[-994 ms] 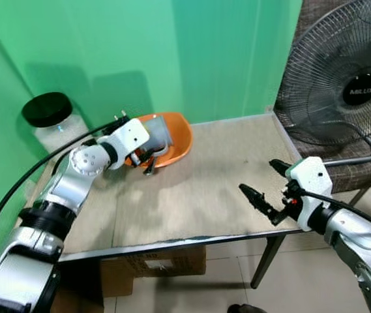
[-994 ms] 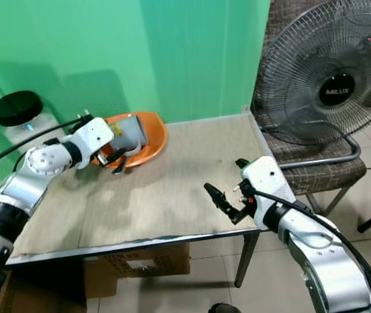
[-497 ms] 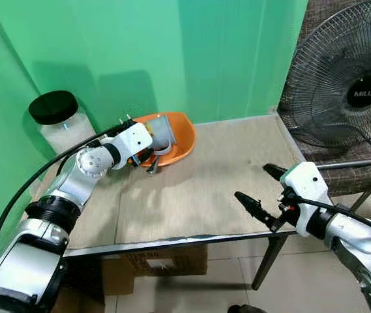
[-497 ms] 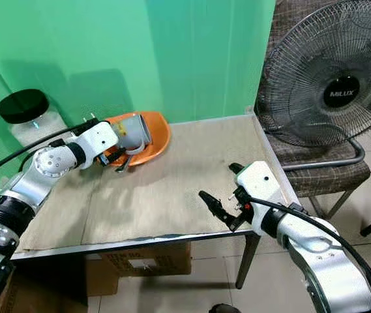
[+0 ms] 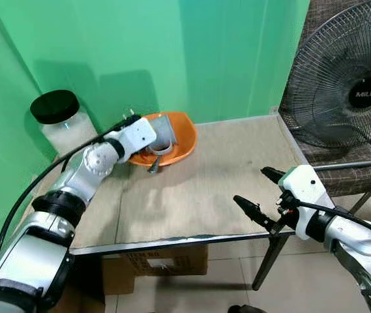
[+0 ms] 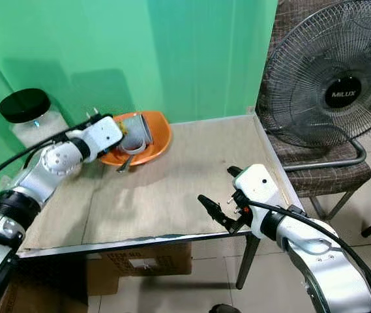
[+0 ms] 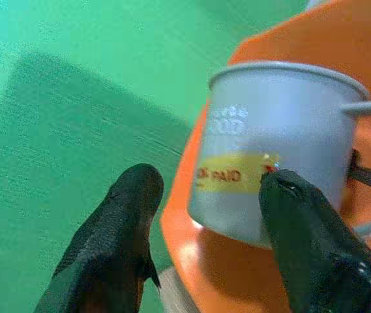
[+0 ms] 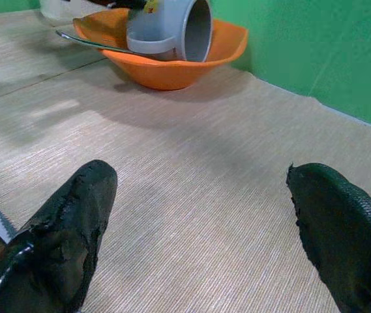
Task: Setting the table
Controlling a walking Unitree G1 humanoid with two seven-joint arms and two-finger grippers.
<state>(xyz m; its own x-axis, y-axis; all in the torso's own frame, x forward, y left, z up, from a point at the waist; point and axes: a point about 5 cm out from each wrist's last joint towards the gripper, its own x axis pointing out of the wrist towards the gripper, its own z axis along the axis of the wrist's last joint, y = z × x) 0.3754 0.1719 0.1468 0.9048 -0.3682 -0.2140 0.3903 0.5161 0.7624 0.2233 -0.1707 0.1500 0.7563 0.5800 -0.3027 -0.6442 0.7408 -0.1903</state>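
Orange bowl [image 5: 172, 138] holds tipped grey cup [image 5: 161, 132], spoon [image 5: 154, 164]; left gripper [image 7: 205, 215] jaws wide at bowl rim; right gripper [image 5: 258, 195] jaws wide.

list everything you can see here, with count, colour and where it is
bowl: 1, orange, far left part of the table by the green wall
metal cup: 1, grey with a yellow label, lying on its side in the bowl
spoon: 1, silver, handle sticking out over the bowl's near rim
table: 1, beige woven top
jar: 1, clear with black lid, left of the table
fan: 1, black, right of the table
chair: 1, brown woven seat, under the fan
cardboard box: 1, brown, under the table
left end effector: open, fingers astride the bowl's rim at the cup
right end effector: open, over the table's near right edge
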